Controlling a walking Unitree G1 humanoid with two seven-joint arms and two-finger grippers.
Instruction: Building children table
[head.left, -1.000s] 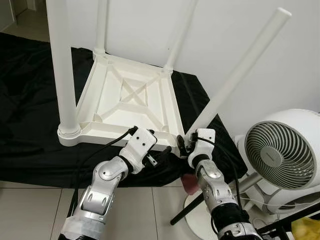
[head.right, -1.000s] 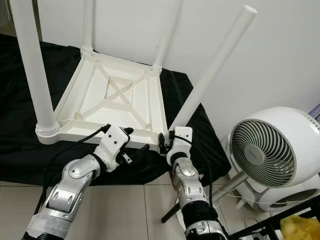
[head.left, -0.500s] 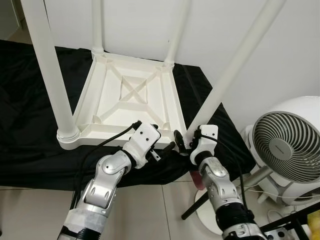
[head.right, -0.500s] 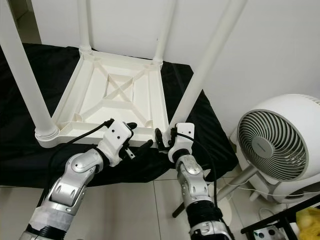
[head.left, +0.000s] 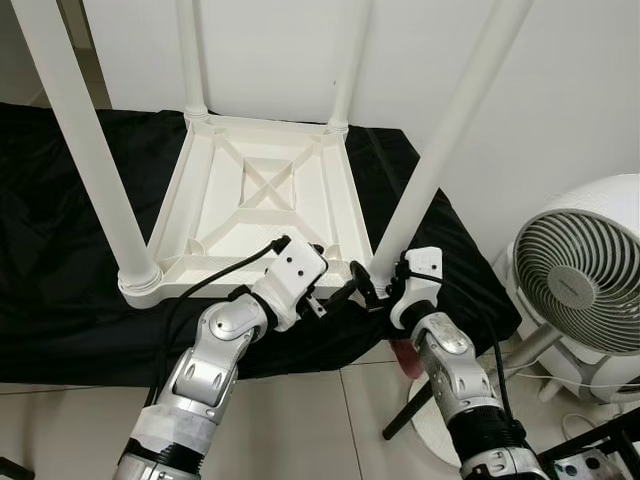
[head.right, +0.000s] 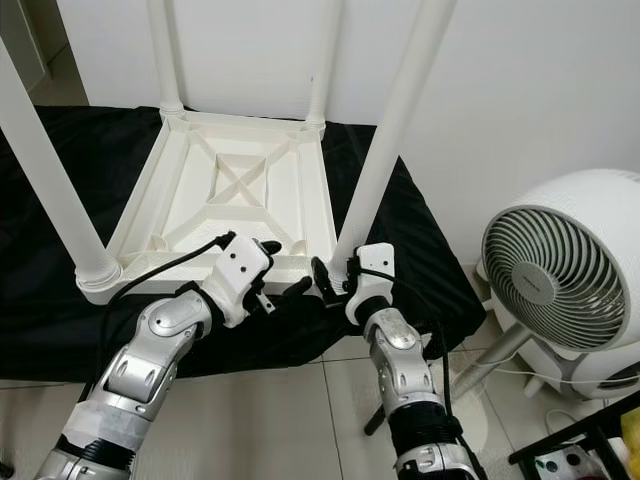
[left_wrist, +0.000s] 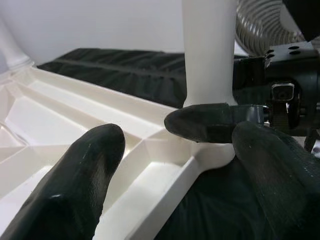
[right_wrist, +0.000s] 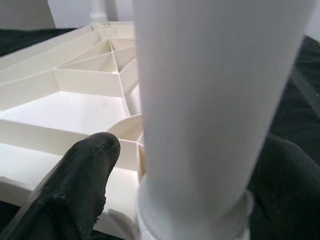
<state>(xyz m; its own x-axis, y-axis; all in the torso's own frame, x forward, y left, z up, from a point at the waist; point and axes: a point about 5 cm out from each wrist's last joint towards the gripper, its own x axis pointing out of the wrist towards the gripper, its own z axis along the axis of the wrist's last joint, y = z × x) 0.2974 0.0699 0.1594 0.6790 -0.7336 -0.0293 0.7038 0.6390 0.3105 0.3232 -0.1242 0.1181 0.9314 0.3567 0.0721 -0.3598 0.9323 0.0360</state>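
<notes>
Right hand (right_wrist: 165, 200) grips table leg (head.left: 450, 130).

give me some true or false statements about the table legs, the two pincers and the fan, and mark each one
1. The white table lies upside down on a black cloth. True.
2. The right pincer sits around the base of the near right leg. True.
3. The left pincer is clamped on the near left leg. False: it is at the table's near right corner, fingers apart, gripping nothing.
4. The fan stands on the robot's left. False: it stands on its right.
5. Two legs are fitted. False: four stand up.
</notes>
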